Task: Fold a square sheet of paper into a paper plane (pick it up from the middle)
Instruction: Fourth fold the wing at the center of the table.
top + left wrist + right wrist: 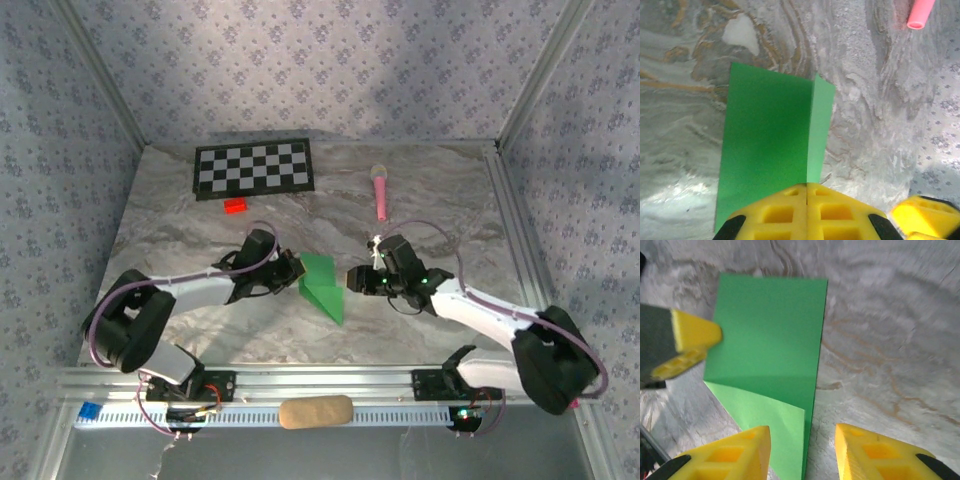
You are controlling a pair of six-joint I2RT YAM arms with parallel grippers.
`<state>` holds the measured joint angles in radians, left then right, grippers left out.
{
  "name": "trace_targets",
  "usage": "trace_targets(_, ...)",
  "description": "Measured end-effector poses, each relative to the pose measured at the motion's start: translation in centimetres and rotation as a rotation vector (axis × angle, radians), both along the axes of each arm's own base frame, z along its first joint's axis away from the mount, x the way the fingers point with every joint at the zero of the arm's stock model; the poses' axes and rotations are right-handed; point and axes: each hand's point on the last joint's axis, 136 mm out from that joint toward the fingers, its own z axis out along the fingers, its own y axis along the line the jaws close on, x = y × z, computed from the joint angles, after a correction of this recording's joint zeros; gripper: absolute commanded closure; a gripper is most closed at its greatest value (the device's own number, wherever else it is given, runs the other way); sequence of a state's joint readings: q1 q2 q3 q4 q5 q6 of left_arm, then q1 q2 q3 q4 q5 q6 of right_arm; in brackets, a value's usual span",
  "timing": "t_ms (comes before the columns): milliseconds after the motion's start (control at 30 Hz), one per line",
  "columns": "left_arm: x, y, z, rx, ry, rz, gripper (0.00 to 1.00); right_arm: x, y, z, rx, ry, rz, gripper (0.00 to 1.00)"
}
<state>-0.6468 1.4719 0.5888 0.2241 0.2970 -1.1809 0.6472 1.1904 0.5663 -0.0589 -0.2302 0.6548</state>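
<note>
1. The paper (pixel 322 285) lies near the middle of the table (pixel 200 330), between the two grippers. It is bright green and already folded, not a flat square.
2. In the right wrist view, a lighter triangular flap is turned over at the paper's near end. In the left wrist view, one narrow panel stands up along a straight crease.
3. The left gripper (pixel 294 272) is at the paper's left edge. In the left wrist view its yellow fingers (pixel 775 215) are pressed together with no gap. The crease runs straight into the seam between them, so they are pinching the paper.
4. The right gripper (pixel 802 452) is at the paper's right side, low over the table. Its jaws stand spread, with the paper's corner and edge lying in the gap between them. Neither finger touches the paper, as far as can be seen.
5. A checkerboard (pixel 253 167) lies flat at the far left of the table, with a small red block (pixel 236 206) just in front of it.
6. A pink toy (pixel 381 192) lies at the far right, well apart from the paper.
</note>
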Motion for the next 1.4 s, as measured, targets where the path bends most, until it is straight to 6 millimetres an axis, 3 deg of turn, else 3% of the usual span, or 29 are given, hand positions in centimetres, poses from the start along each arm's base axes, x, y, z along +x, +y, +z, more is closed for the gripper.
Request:
trace_targets(133, -0.6, 0.6, -0.6, 0.02, 0.017, 0.044, 0.99, 0.6, -1.1, 2.2, -0.006, -0.111, -0.062, 0.59)
trace_targets(333, -0.4, 1.1, -0.7, 0.034, 0.026, 0.085, 0.99, 1.0, -4.2, 3.0, -0.052, -0.195, -0.185, 0.49)
trace_targets(367, -0.5, 1.2, -0.7, 0.035, 0.03, 0.087, 0.98, 1.1, -4.6, 3.2, -0.049, -0.208, -0.201, 0.49)
trace_targets(467, -0.5, 1.3, -0.8, 0.035, 0.039, 0.098, 0.98, 1.1, -5.8, 3.0, -0.036, -0.224, -0.241, 0.71)
trace_targets(633, -0.5, 1.3, -0.7, 0.026, 0.053, 0.113, 0.98, 1.5, -6.6, 1.8, -0.053, -0.195, -0.257, 0.63)
trace_targets(767, -0.5, 1.3, -0.7, 0.016, 0.068, 0.129, 0.98, 1.0, -5.3, 0.1, -0.048, -0.124, -0.188, 0.45)
trace_targets(867, -0.4, 1.3, -0.5, 0.007, 0.074, 0.143, 0.98, 0.1, -3.8, -1.5, -0.079, -0.078, -0.107, 0.42)
trace_targets(1000, -0.2, 1.4, 0.1, -0.008, 0.064, 0.162, 0.98, -1.7, -0.5, -1.8, -0.155, -0.146, 0.056, 0.42)
trace_targets(1167, -0.2, 1.6, 0.5, -0.018, 0.059, 0.175, 0.97, -3.7, 3.1, -0.2, -0.254, -0.404, 0.237, 0.43)
trace_targets(1300, -0.2, 1.6, 0.5, -0.017, 0.058, 0.177, 0.97, -4.2, 4.5, 0.6, -0.301, -0.537, 0.324, 0.44)
trace_targets(1400, -0.2, 1.6, 0.5, -0.015, 0.056, 0.18, 0.96, -4.7, 5.0, -0.4, -0.368, -0.58, 0.405, 0.47)
